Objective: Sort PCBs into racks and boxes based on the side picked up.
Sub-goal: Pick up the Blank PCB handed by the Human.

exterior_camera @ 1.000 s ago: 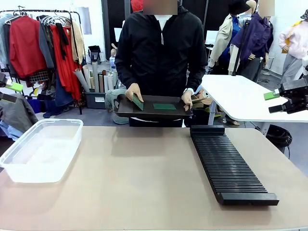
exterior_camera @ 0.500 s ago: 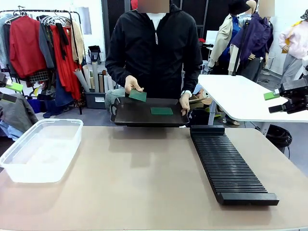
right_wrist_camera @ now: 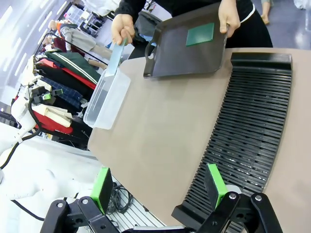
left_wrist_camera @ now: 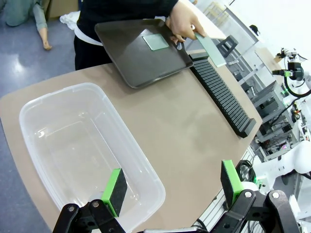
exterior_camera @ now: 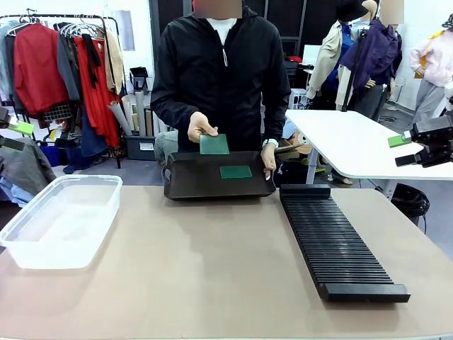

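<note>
**Green boards, black tray and rack, tan table**

The held PCB (exterior_camera: pixel 214 144) turns a plain mid-green face to the front camera. The PCB in the tray (exterior_camera: pixel 236 172) is a slightly darker green. Any pattern on either is too fine to tell. The tray (exterior_camera: pixel 198 185) is smooth dull black. The rack (exterior_camera: pixel 333 244) is black, ribbed with narrow parallel lines. The box (exterior_camera: pixel 60 219) is clear, milky at its rim. The table (exterior_camera: pixel 212 283) is matt tan. The left gripper (left_wrist_camera: pixel 173 187) and right gripper (right_wrist_camera: pixel 159 187) are black with bright green pads (left_wrist_camera: pixel 115 190). The person's jacket (exterior_camera: pixel 212 78) is black. A red coat (exterior_camera: pixel 32 64) hangs behind.
</note>
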{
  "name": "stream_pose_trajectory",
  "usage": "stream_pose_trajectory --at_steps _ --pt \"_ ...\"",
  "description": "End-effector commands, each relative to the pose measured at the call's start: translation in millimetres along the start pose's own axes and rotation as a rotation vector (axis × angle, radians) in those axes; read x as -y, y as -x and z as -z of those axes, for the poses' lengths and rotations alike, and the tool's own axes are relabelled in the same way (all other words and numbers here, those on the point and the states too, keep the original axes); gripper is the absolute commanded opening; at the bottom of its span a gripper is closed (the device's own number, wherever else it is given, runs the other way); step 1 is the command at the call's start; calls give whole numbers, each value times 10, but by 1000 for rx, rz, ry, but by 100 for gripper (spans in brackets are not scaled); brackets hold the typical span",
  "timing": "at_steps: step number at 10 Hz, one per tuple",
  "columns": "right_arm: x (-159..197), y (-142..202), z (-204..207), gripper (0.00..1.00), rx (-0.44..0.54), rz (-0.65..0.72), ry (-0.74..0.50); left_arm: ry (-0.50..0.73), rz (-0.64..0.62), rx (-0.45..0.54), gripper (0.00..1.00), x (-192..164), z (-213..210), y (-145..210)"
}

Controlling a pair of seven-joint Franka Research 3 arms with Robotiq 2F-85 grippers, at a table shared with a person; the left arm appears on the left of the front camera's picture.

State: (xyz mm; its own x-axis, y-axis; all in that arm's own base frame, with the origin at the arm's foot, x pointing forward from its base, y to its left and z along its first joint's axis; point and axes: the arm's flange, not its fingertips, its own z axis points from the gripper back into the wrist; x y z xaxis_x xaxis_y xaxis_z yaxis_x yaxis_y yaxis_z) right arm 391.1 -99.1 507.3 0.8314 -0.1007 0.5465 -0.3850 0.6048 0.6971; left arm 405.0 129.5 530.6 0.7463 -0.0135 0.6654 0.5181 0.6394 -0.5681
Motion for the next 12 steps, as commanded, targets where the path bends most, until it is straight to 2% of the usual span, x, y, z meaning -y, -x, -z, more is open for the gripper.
stream_pose_trajectory --at_steps 1,11,12 --pt "-8 0 7 100 1 5 -3 -2 0 5 100 9 -4 -9" --pt "-8 0 7 100 1 5 -3 0 0 0 100 0 0 0" --pt "-8 0 7 100 1 5 -3 34 5 5 100 -43 69 -36"
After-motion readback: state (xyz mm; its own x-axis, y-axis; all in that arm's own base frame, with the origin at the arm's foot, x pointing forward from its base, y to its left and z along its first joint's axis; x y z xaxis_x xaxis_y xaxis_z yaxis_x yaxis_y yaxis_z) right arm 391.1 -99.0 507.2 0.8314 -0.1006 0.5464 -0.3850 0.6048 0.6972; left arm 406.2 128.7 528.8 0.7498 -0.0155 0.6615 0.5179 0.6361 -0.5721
